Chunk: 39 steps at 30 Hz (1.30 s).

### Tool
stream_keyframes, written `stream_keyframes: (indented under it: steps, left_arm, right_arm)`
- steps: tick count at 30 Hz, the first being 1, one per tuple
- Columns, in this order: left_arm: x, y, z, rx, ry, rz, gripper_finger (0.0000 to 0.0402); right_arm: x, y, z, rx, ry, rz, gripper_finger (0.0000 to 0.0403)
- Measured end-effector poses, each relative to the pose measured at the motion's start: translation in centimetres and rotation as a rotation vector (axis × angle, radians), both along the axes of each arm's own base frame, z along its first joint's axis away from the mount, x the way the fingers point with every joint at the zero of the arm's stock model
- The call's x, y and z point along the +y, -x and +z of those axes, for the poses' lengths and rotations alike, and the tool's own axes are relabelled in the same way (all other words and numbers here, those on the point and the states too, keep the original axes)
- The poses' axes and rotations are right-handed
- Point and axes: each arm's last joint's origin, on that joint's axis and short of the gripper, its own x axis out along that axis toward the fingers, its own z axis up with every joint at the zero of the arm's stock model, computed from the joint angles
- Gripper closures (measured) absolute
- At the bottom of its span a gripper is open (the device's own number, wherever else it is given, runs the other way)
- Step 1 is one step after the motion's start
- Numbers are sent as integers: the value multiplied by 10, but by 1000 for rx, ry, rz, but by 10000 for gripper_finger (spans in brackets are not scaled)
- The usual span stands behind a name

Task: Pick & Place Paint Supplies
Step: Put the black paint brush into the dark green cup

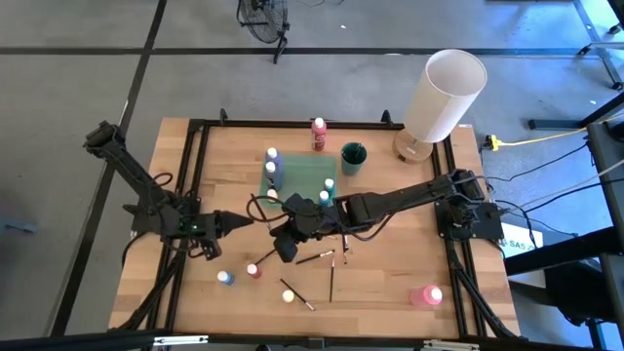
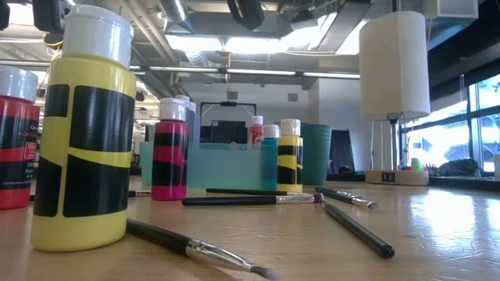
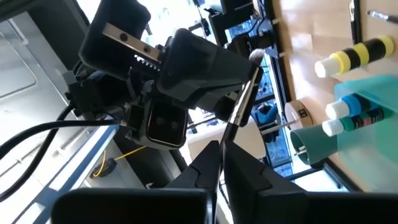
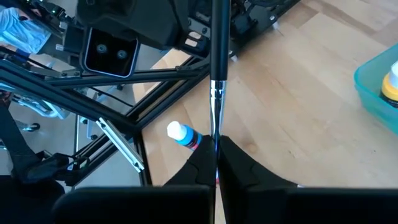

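Teal tray (image 1: 297, 175) holds about 5 paint bottles (image 1: 271, 156).

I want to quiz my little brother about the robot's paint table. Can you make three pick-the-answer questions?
1. Where is the big pink bottle?
A. In the blue tray
B. On the bare table, off by itself
C. Inside the cup

2. What colour is the cup?
A. Green
B. Orange
C. White

3. What is the right gripper doing?
A. Wide open over nothing
B. Holding a yellow bottle
C. Shut on a thin brush

Answers:
1. B, because in the high view it sits alone on the wood near the table's corner.
2. A, because the high view shows a dark green cup.
3. C, because in the right wrist view the fingers pinch the brush. The left gripper pinches a brush too.
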Motion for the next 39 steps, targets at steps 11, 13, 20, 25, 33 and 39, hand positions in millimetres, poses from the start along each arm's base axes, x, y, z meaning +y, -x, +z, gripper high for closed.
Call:
stream_keyframes:
  steps: [11,13,20,25,33,39]
  left_arm:
    - [-2,2,6,-59,119,-1,381]
    - [-1,2,7,-69,141,3,373]
    - [0,2,11,-123,259,42,324]
    - [0,2,11,-123,262,41,283]
    - [0,2,11,-120,245,23,253]
    - [-1,2,11,-109,184,10,261]
  right_arm:
    - [0,0,0,0,1,1,402]
    - [0,0,0,0,1,2,402]
    - [0,0,0,1,-5,2,402]
    - [2,0,0,-3,-8,5,402]
    - [7,1,2,-17,-6,18,402]
    - [6,1,2,-21,-6,17,402]
